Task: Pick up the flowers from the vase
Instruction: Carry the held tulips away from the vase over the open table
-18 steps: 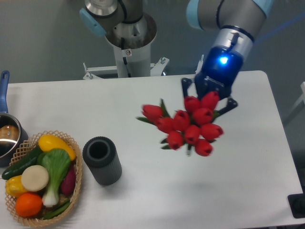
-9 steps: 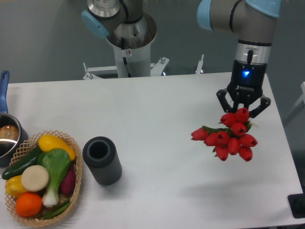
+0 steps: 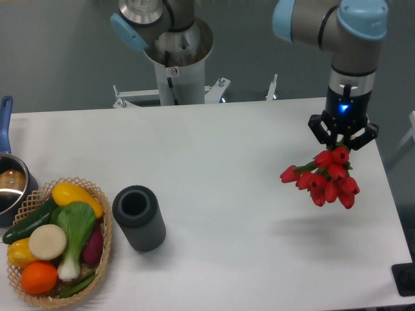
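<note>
Gripper: the gripper (image 3: 342, 144) is seen pinched on the stem end of the flowers (image 3: 325, 182), near the right edge of the table (image 3: 214, 155); the contact itself is partly hidden by the tulip heads, so the pinch is judged from how the bunch hangs.
Flowers: the bunch is held clear of the table top, heads hanging down and to the left, with a faint shadow cast below it.
Change: over the last second the bunch has been carried from above the table's middle towards its right edge, and it now looks smaller and more compact.
Vase: the vase (image 3: 139, 218) is left upright near the front-left part of the table, its round mouth showing nothing inside, well apart from the flowers.
Neighbours: the wicker basket (image 3: 97, 194) of vegetables stands just beside the vase, at the left edge; the pot (image 3: 9, 182) is cut off behind it.
Task standing: the lifting-out is judged done; only a secure hold is left to keep.
</note>
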